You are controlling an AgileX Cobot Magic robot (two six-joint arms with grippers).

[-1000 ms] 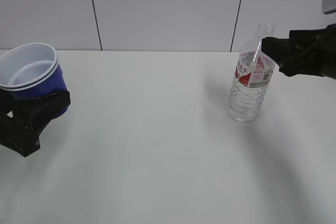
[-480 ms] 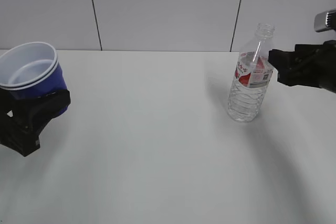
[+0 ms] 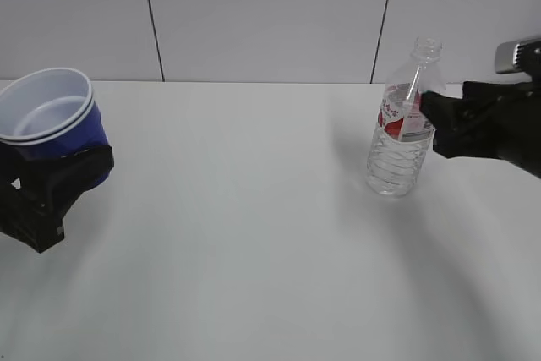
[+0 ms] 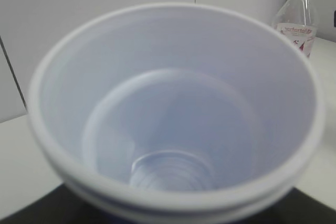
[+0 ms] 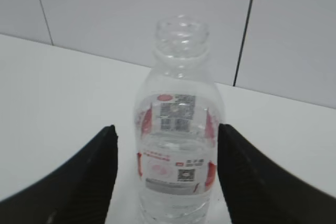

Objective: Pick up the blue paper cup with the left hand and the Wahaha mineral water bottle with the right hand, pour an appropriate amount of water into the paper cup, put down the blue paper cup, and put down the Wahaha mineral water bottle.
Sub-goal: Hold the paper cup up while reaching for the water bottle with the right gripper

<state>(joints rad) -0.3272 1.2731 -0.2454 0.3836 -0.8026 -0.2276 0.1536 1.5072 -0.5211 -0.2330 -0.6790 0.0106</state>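
The blue paper cup (image 3: pixel 55 120), white inside with a doubled rim, is tilted at the far left. My left gripper (image 3: pixel 52 182) is shut on its lower part and holds it off the table. The cup's empty inside fills the left wrist view (image 4: pixel 173 108). The Wahaha mineral water bottle (image 3: pixel 401 137) stands upright on the table at the right, capless. My right gripper (image 3: pixel 441 124) is open at the bottle's label height. In the right wrist view the bottle (image 5: pixel 178 145) sits between the two black fingers (image 5: pixel 79 182), with a gap on the left side only.
The white table (image 3: pixel 254 234) runs back to a white panelled wall (image 3: pixel 254 14). The bottle also shows in the left wrist view (image 4: pixel 299 17), far off at the upper right.
My right gripper has come down from the bottle's neck to its label and moved slightly left, around the bottle. The left gripper and cup have not moved.
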